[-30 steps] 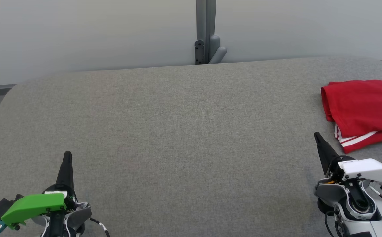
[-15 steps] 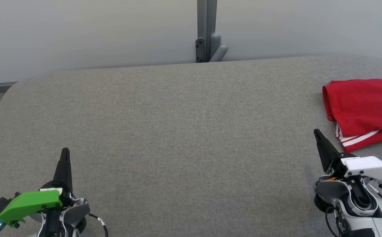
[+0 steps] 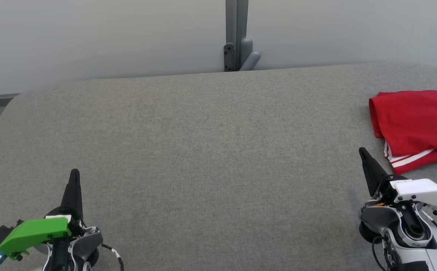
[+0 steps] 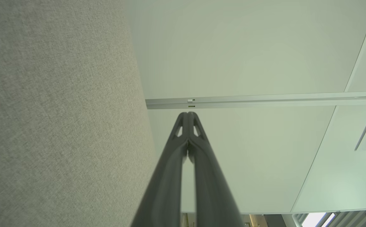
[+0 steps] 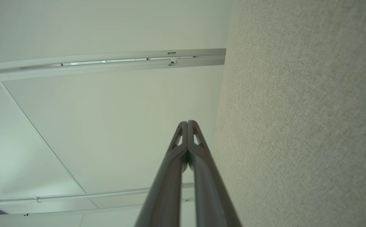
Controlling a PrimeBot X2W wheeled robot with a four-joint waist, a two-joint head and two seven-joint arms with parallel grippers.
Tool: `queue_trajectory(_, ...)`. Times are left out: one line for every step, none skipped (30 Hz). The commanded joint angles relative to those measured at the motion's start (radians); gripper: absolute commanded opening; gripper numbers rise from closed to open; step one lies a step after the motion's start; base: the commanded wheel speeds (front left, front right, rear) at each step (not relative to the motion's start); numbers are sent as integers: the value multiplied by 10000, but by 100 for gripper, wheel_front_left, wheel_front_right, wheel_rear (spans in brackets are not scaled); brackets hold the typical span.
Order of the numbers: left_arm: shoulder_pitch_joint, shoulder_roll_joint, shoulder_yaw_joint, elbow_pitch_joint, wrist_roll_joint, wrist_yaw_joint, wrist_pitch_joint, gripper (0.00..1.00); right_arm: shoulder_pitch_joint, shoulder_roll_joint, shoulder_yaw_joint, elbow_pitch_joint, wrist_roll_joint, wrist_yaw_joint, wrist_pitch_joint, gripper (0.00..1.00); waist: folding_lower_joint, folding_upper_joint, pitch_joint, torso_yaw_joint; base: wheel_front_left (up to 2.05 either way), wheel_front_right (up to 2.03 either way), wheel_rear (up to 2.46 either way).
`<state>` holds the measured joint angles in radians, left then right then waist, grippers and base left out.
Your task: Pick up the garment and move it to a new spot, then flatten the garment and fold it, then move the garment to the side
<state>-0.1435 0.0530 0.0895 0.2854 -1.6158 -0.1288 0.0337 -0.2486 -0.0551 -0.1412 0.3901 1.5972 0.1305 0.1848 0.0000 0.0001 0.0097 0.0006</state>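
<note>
Garment (image 3: 416,124): red, folded, white stripes along one hem, part of a dark marking at the picture's edge; lies flat at the right side of the table, cut off by the head view's right edge; nothing grips it
Table (image 3: 210,150): grey fabric top, rounded far corners; the garment rests on it
Right gripper (image 3: 362,151): clenched, holding nothing; tip near the striped hem but apart from it; white cover (image 3: 421,190) on its wrist; the right wrist view shows its fingers (image 5: 170,176) pressed tip to tip
Left gripper (image 3: 74,173): clenched, empty; lower left, well apart from the garment; green cover (image 3: 34,233) on its wrist
Backdrop: pale wall (image 3: 90,37) behind the table; grey post (image 3: 236,34) at the far edge's middle
</note>
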Motion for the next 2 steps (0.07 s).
queue_trajectory(-141,3,28,4,34,-52,18,0,-69,-10,-29,18,-14,4,46,0,0,-1,0,0,0,0,0)
queue_trajectory(-141,4,30,4,36,-52,18,0,-70,-8,-30,18,-17,4,48,0,0,-1,0,0,0,0,0)
